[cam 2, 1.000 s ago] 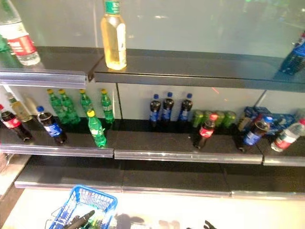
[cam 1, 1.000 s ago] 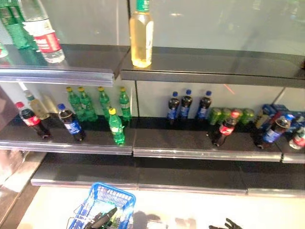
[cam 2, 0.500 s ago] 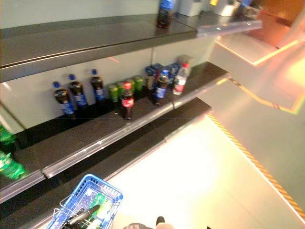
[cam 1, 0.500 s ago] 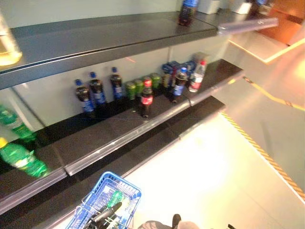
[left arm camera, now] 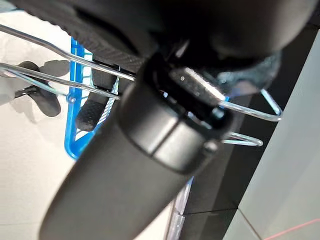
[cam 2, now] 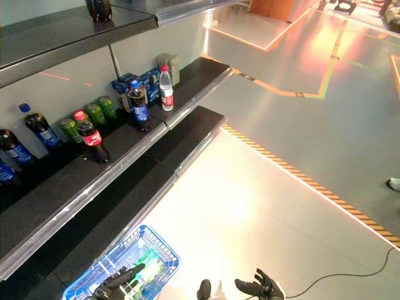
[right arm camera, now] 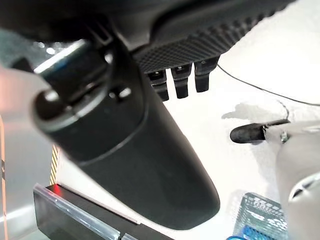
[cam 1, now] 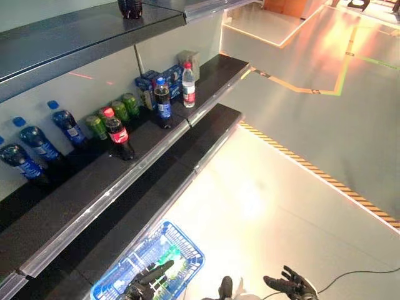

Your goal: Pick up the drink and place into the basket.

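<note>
1. The left robot hand [cam 1: 147,282] carries the blue basket [cam 1: 187,250], fingers curled round its wire handle. Green items already lie inside; keep the basket level and clear of the lower shelf [cam 1: 156,187].
2. The right robot hand [cam 1: 289,287] hangs empty well above the floor [cam 1: 281,187], fingers relaxed and spread. Raise it before reaching.
3. The drinks stand on the middle shelf [cam 1: 94,200], well apart from both hands. The nearest upright candidate is the red-capped cola bottle [cam 1: 118,134]; approach from its open side, avoiding the blue-capped bottle [cam 1: 162,102] and green cans [cam 1: 114,115] behind.
</note>
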